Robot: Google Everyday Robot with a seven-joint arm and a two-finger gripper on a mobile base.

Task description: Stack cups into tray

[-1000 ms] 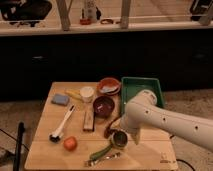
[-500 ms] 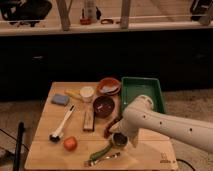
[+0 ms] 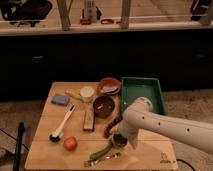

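Observation:
The dark shiny cup [image 3: 117,140] sits on the wooden table [image 3: 45,150] near its front edge, just in front of the green tray [image 3: 143,93]. My gripper [image 3: 120,136] is right at this cup, at the end of the white arm [image 3: 165,125] that comes in from the right and partly hides it. The pale cup [image 3: 87,93] stands upright at the back middle of the table, left of the bowls. The tray lies at the back right of the table and holds nothing that I can see.
A dark red bowl [image 3: 103,105] and an orange bowl [image 3: 109,85] sit left of the tray. A wooden block [image 3: 88,120], a white-handled brush [image 3: 62,124], a blue sponge [image 3: 60,99], a red ball [image 3: 70,143] and a green peeler [image 3: 102,151] lie on the table.
The arm's wrist has lowered slightly toward the table's front. The dark cup has stayed in about the same place.

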